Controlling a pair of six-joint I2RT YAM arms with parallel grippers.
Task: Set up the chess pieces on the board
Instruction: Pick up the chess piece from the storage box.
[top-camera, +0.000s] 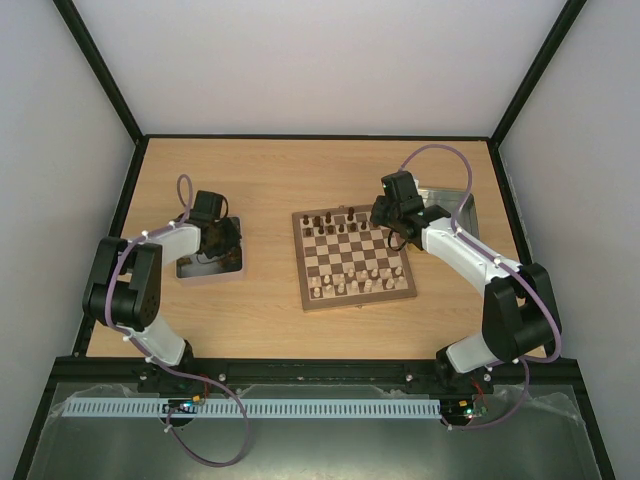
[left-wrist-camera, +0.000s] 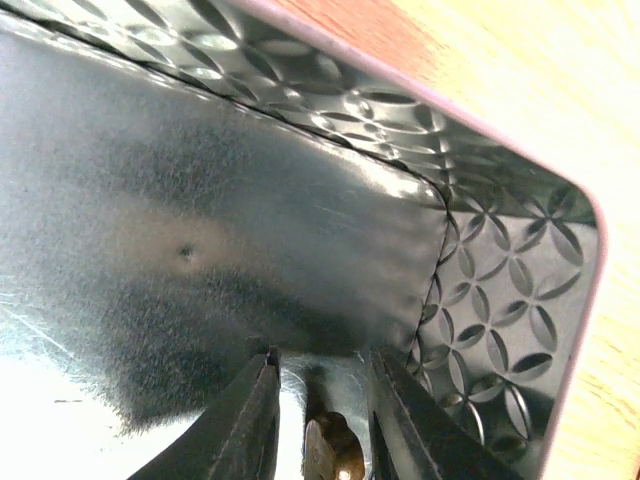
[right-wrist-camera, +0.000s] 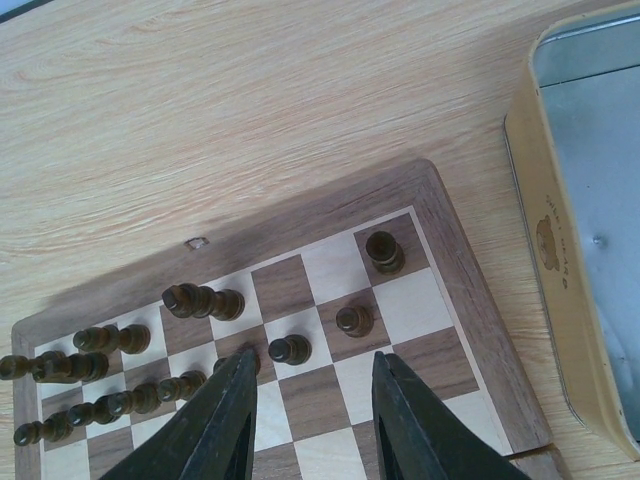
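Nearest, the left gripper (left-wrist-camera: 323, 360) has its jaws narrowly apart around one brown piece (left-wrist-camera: 333, 450) in the metal tray (left-wrist-camera: 500, 270), while the right gripper (right-wrist-camera: 312, 360) hangs wide and empty above the board (right-wrist-camera: 465, 300), whose far rows carry the dark chess pieces (right-wrist-camera: 290, 349).

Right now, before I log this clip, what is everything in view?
chessboard: one, dark brown and cream squares, table centre
dark chess pieces: several, uncountable, dark brown, board's far rows
pale chess pieces: several, cream, board's near rows
lone piece: one, brown, in the left tray
left tray: one, shiny metal, left of board
right tray: one, metal, cream rim, right of board
table: one, light wood
left end effector: open, astride the lone piece
right end effector: open, over the board's far rows
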